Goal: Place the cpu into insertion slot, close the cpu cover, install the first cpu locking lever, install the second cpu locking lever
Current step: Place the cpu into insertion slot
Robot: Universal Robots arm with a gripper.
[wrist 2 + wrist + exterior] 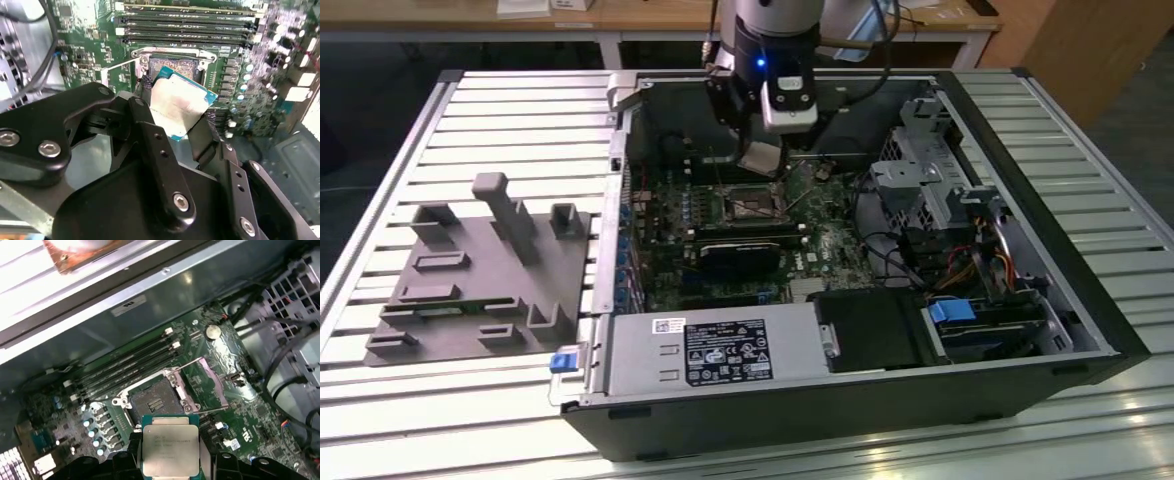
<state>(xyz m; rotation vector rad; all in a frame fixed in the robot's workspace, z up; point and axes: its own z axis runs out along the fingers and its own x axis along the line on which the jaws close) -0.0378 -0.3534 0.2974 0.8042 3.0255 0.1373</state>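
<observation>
The jaws are closed on the cpu (pixel 184 102) (pixel 170 447), w/ one black finger (pixel 150 130) on each of two opposite edges. The chip's shiny grey top shows in both wrist views, & it has a thin blue-green edge. It hangs in the air a bit tilted, just over the insertion slot (pixel 154 402), not in it yet. The slot is a dark square w/ a pale metal rim, & the green board (pixel 240 430) goes all round it. The cpu cover (pixel 185 392) is flipped open & sits off to one side of the slot, joined to it at one edge. Long black memory slots (pixel 125 365) run near the slot.

In the exterior view the arm (pixel 767 40) reaches down into an open PC case (pixel 720 410) that lies on its side on a ribbed metal surface (pixel 520 100). A grey plastic holder (pixel 480 270) w/ pegs sits on the surface at the exterior view's left, just beside the case.
</observation>
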